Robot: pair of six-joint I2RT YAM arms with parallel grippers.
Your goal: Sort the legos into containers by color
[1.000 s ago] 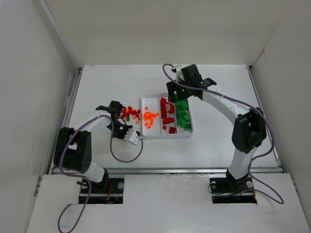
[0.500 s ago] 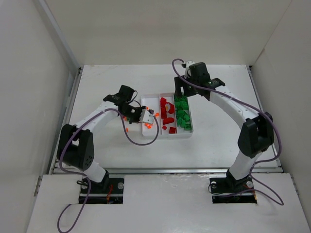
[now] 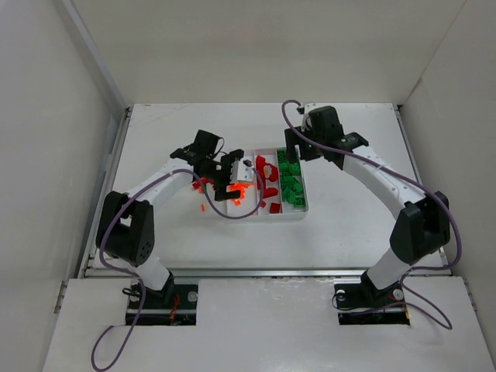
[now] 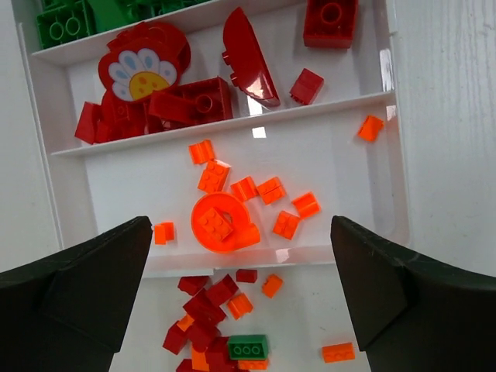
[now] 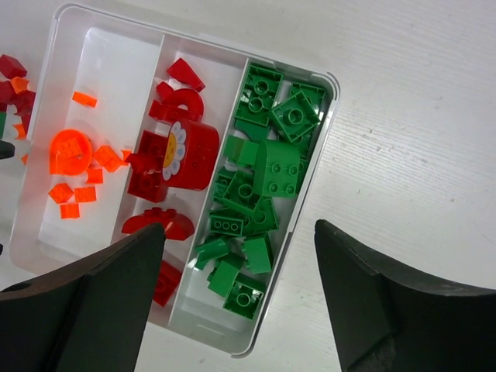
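The white tray [image 3: 267,218] lies mid-table, its three containers holding orange legos [image 4: 221,225], dark red legos [image 4: 186,101] and green legos [image 5: 267,167]. A mixed pile of loose legos [image 4: 205,302], with one green brick [image 4: 248,346], sits on the table just outside the orange compartment, also in the top view [image 3: 203,184]. My left gripper [image 4: 240,232] hovers open and empty over the orange compartment's edge [image 3: 236,177]. My right gripper [image 5: 240,229] hangs open and empty above the tray's green side, near its far end [image 3: 298,149].
A single orange piece [image 3: 203,207] lies apart, nearer the front, and another orange brick [image 4: 339,353] lies beside the pile. A red piece with a flower print [image 5: 172,151] rests in the middle compartment. White enclosure walls [image 3: 93,77] flank the table. Purple cables [image 3: 232,213] loop off both arms.
My left gripper swung from the loose pile over to the tray's orange compartment and went from shut to open. The right arm drifted slightly right along the tray's far end.
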